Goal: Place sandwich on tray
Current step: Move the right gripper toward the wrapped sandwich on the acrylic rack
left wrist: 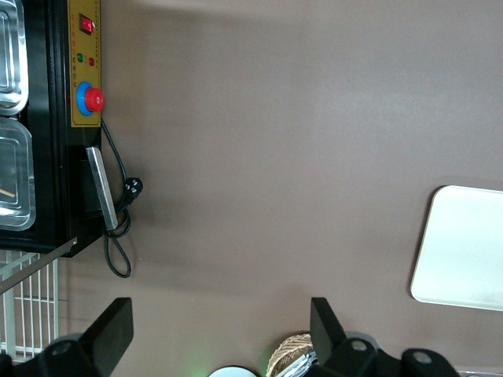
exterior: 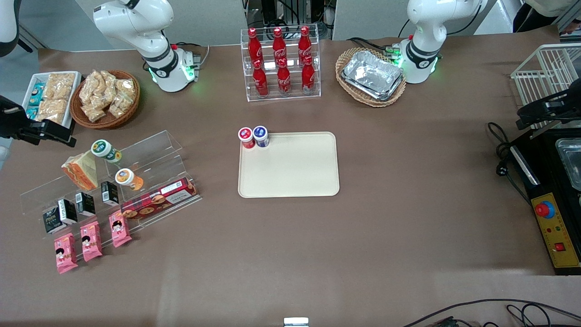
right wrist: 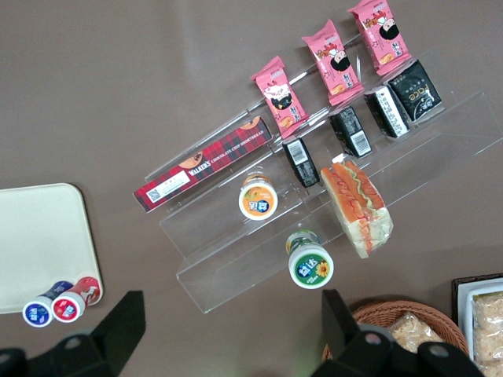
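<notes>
Below my spread fingers (right wrist: 122,326), the gripper (right wrist: 228,334) hangs wide open and empty high over the acrylic shelf (right wrist: 314,228), with the sandwich (right wrist: 357,206) leaning on a step beside the green-lidded cup (right wrist: 310,265). The tray (exterior: 290,165) sits well apart toward the table's middle. My worry: descending crooked, I'd clip that cup or crush the wrap
</notes>
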Robot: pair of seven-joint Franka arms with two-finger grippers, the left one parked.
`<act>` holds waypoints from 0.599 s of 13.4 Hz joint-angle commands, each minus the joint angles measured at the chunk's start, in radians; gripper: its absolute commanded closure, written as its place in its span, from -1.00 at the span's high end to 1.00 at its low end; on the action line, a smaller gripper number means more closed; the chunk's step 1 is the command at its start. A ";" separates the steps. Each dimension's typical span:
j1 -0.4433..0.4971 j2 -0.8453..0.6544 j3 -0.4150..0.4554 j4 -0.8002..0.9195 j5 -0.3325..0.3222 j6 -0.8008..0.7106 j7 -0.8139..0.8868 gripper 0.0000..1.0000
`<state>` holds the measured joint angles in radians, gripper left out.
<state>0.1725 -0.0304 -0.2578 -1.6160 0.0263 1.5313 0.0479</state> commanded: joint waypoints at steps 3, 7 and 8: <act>0.001 -0.005 0.005 0.007 -0.005 -0.014 0.017 1.00; -0.028 -0.005 -0.010 0.005 -0.005 -0.020 0.023 1.00; -0.054 -0.005 -0.017 0.005 0.012 -0.019 0.024 1.00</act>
<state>0.1677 -0.0300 -0.2603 -1.6161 0.0258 1.5294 0.0580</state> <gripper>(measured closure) 0.000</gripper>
